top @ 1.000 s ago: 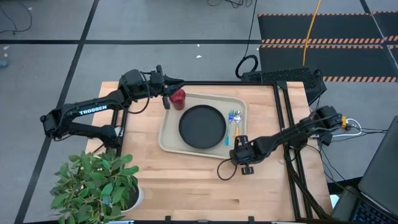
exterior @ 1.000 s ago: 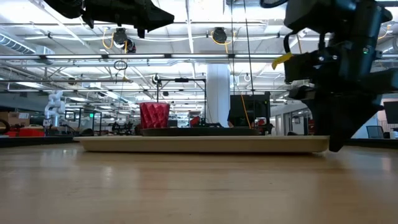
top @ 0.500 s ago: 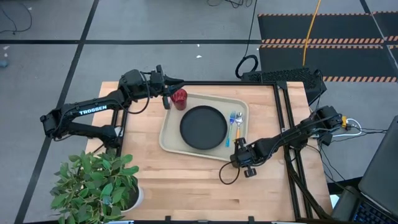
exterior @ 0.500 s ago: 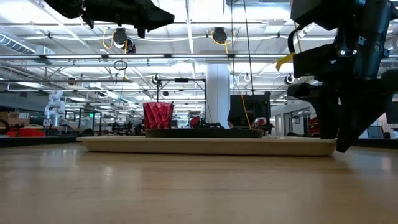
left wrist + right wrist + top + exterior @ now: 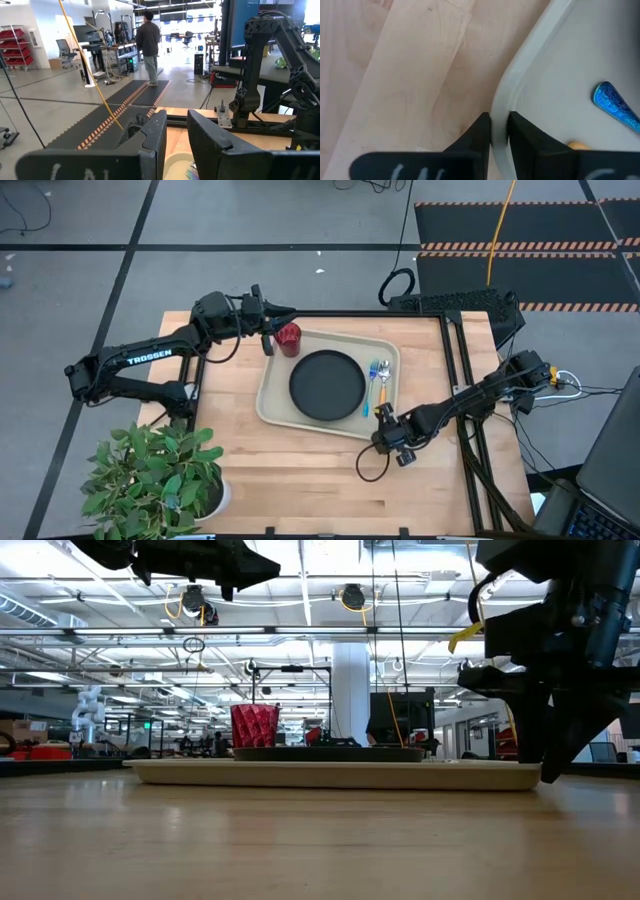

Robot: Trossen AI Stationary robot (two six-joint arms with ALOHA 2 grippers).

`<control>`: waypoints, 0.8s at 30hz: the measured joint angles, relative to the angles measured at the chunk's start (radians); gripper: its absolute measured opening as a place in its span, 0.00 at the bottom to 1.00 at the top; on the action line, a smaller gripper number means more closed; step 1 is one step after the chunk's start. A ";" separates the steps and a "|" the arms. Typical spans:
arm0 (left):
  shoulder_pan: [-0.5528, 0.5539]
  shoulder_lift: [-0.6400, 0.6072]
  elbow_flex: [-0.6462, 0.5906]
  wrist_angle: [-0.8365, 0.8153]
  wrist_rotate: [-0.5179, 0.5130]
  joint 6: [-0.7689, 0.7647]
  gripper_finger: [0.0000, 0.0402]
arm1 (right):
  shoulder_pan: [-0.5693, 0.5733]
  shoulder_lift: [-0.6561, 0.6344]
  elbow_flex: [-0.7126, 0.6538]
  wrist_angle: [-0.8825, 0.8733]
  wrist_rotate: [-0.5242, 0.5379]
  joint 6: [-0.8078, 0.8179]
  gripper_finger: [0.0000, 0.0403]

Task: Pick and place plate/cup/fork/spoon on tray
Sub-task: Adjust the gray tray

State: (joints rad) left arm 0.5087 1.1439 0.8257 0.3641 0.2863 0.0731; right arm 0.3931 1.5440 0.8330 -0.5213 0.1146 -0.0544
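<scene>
Tray [image 5: 272,402] long axis spans the table's width, holding plate [image 5: 326,384]

worktop [image 5: 310,470]: pale wood planks, smooth, visible grain, low sheen
tray [image 5: 272,402]: cream plastic, smooth, soft satin finish
plate [image 5: 326,384]: black, matt, even surface
cup [image 5: 289,337]: dark red, ribbed faceted wall in the low view
fork [image 5: 372,385]: bright blue plastic, glossy, patterned handle in the right wrist view
spoon [image 5: 382,381]: shiny metal bowl, orange handle
right tool [image 5: 497,131]: dark matt plastic fingers
</scene>
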 joint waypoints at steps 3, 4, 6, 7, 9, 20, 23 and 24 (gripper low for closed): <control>0.000 0.000 0.000 0.000 0.000 0.000 0.20 | 0.005 0.000 0.000 0.000 0.005 -0.007 0.10; 0.000 0.000 0.000 0.000 0.000 0.000 0.20 | 0.007 0.000 0.000 -0.001 0.005 -0.014 0.10; 0.000 0.000 0.000 0.000 0.000 0.000 0.20 | 0.010 0.000 0.000 -0.002 0.004 -0.041 0.10; 0.000 0.000 0.000 0.000 0.000 0.000 0.20 | 0.010 0.000 0.000 -0.002 0.003 -0.057 0.10; 0.000 0.000 0.000 0.000 0.000 0.000 0.20 | 0.010 0.000 0.000 -0.002 0.001 -0.082 0.10; 0.000 0.000 0.000 0.004 0.000 -0.001 0.20 | 0.021 0.000 0.000 0.043 -0.003 -0.186 0.08; 0.000 0.000 0.000 0.005 0.000 -0.002 0.20 | 0.021 0.000 0.000 0.047 -0.005 -0.217 0.08; 0.000 0.000 0.000 0.005 0.000 -0.004 0.20 | 0.021 0.000 0.001 0.047 -0.006 -0.226 0.08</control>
State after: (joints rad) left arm 0.5091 1.1439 0.8257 0.3691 0.2863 0.0693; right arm 0.4145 1.5444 0.8337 -0.4740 0.1085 -0.2799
